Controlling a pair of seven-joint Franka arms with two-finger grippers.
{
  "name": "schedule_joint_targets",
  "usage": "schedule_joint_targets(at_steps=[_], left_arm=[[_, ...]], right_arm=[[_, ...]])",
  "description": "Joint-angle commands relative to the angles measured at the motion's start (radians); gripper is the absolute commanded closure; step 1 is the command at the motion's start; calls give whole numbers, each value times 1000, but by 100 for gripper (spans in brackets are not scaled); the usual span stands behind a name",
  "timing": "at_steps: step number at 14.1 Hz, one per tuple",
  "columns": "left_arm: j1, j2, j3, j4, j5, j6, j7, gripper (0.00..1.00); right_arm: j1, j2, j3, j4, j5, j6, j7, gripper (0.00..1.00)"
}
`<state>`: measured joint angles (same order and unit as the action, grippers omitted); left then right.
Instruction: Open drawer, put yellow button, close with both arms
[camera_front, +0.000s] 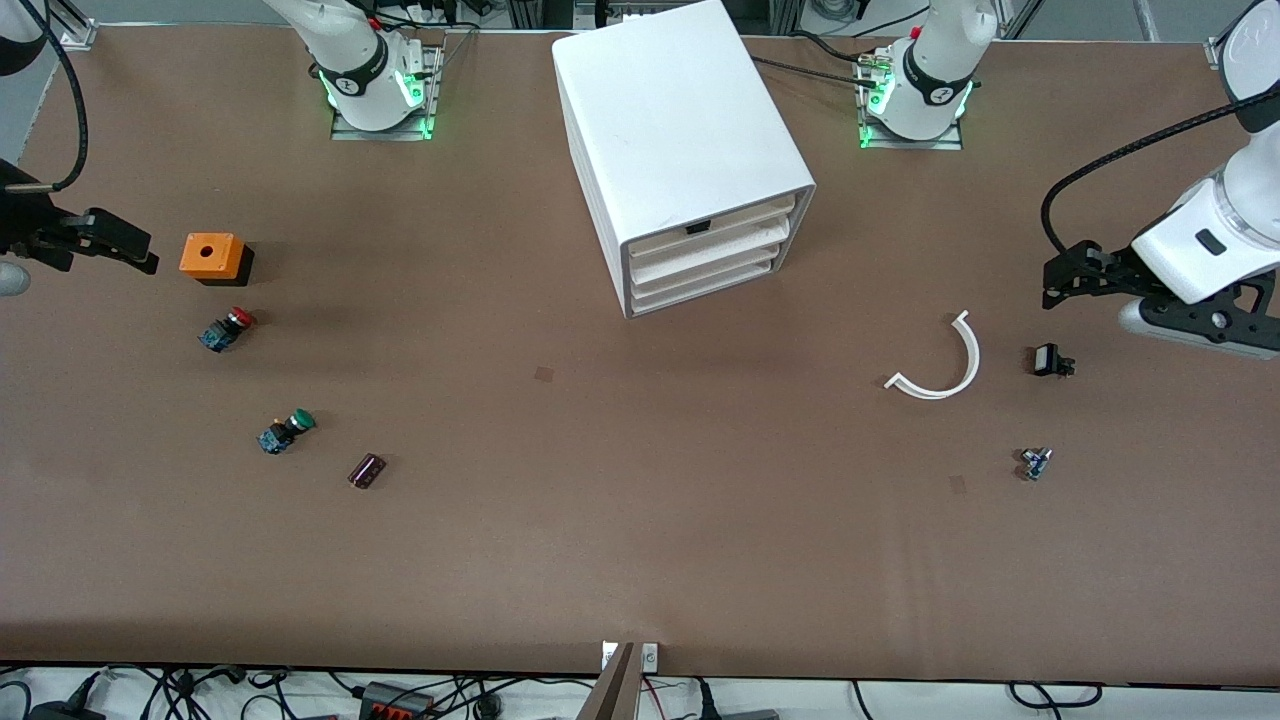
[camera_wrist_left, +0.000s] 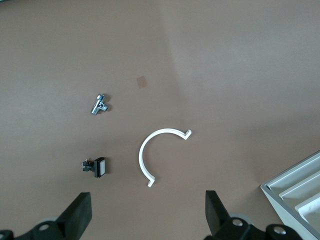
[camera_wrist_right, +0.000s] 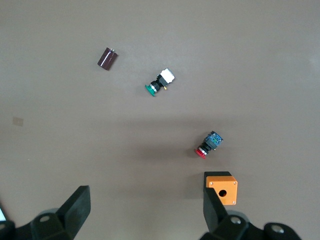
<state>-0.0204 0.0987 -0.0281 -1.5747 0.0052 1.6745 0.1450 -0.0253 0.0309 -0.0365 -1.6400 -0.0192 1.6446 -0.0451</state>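
The white cabinet (camera_front: 680, 130) stands at the middle of the table between the arm bases. Its uppermost drawer (camera_front: 735, 218) is shut, flush with the three below. No yellow-capped button shows in any view. My left gripper (camera_front: 1062, 276) hangs open and empty over the table at the left arm's end, over a small black part (camera_front: 1050, 360); in the left wrist view (camera_wrist_left: 147, 210) nothing lies between its fingers. My right gripper (camera_front: 125, 246) hangs open and empty over the right arm's end, beside an orange box (camera_front: 212, 256); the right wrist view (camera_wrist_right: 145, 207) shows it empty.
A red-capped button (camera_front: 226, 329), a green-capped button (camera_front: 285, 431) and a dark cylinder (camera_front: 366, 470) lie toward the right arm's end. A white curved piece (camera_front: 945, 362) and a small metal part (camera_front: 1035, 463) lie toward the left arm's end.
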Motion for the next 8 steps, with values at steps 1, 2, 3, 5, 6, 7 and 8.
schedule_joint_targets(at_steps=[1, 2, 3, 5, 6, 7, 8], left_arm=[[-12, -82, 22, -93, -3, 57, 12, 0], [-3, -91, 24, -109, -19, 73, 15, 0], [8, -103, 22, -125, -24, 77, 19, 0], [8, -138, 14, -162, -25, 82, 10, 0], [13, -146, 8, -168, -25, 82, 11, 0], [22, -154, 7, -174, -24, 82, 13, 0], [22, -154, 4, -176, -25, 82, 19, 0]], right_arm=[[-8, -22, 12, -9, -2, -6, -9, 0], [-10, -22, 12, -9, -1, -6, -6, 0], [-10, -22, 10, -9, 1, -6, 1, 0], [-10, -31, 10, -17, -2, -9, 1, 0], [-10, -31, 10, -18, -2, -8, 2, 0], [-10, -34, 10, -21, -1, -8, 2, 0], [-11, -34, 10, -23, 1, -6, 2, 0]])
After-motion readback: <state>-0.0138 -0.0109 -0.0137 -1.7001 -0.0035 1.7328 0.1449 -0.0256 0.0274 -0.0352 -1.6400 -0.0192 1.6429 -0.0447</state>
